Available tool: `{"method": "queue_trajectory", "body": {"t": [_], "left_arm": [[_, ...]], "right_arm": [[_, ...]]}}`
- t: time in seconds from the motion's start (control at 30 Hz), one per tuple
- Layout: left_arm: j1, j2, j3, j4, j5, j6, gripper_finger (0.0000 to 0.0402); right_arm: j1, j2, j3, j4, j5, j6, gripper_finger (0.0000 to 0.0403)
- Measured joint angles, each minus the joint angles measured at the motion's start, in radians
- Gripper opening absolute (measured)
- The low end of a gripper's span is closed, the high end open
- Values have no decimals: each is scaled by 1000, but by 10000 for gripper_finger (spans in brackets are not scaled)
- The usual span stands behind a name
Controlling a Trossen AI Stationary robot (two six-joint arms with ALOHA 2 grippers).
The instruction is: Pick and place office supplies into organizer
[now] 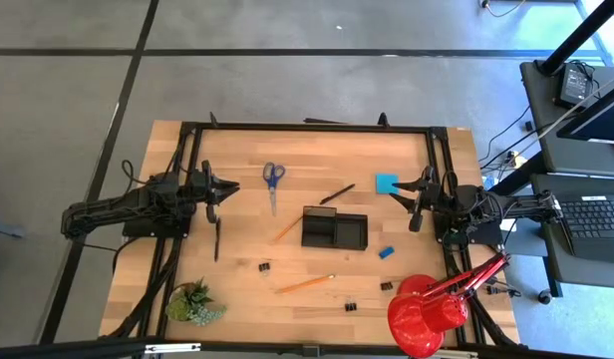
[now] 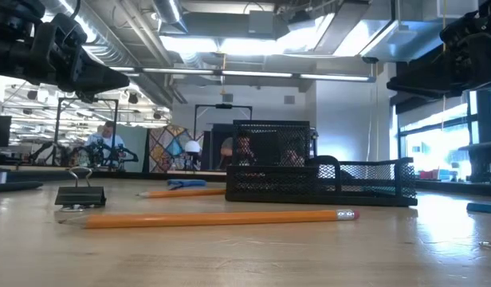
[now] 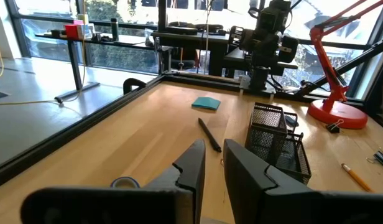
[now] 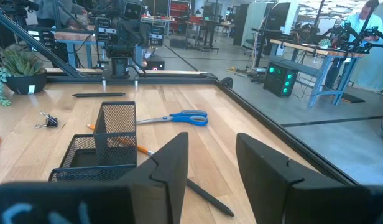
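The black mesh organizer [image 1: 335,229] stands mid-table. Blue-handled scissors [image 1: 273,179] lie far left of it, and a black pen [image 1: 337,194] and a blue note pad [image 1: 387,183] lie beyond it. One orange pencil [image 1: 287,230] lies at its left and another [image 1: 305,284] nearer the front. A blue eraser [image 1: 386,252] and binder clips [image 1: 264,267] [image 1: 351,306] lie on the table. My left gripper [image 1: 230,191] hovers open and empty left of the scissors. My right gripper [image 1: 402,194] hovers open and empty beside the note pad.
A red desk lamp [image 1: 427,309] stands at the near right corner and a small green plant [image 1: 194,302] at the near left. A dark stick-like item [image 1: 216,239] lies near the left arm. A black frame [image 1: 307,128] borders the table.
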Motion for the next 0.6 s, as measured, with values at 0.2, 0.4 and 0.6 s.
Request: {"method": "queue_trajectory", "body": {"t": [0.2,0.4,0.6], "left_arm": [[0,0,0,0,-1,0,54],[0,0,0,0,-3,0,52],[0,0,0,0,-3,0,54]], "right_arm": [[0,0,0,0,0,23,139],[0,0,0,0,0,113,139],[0,0,0,0,0,161,139]]}}
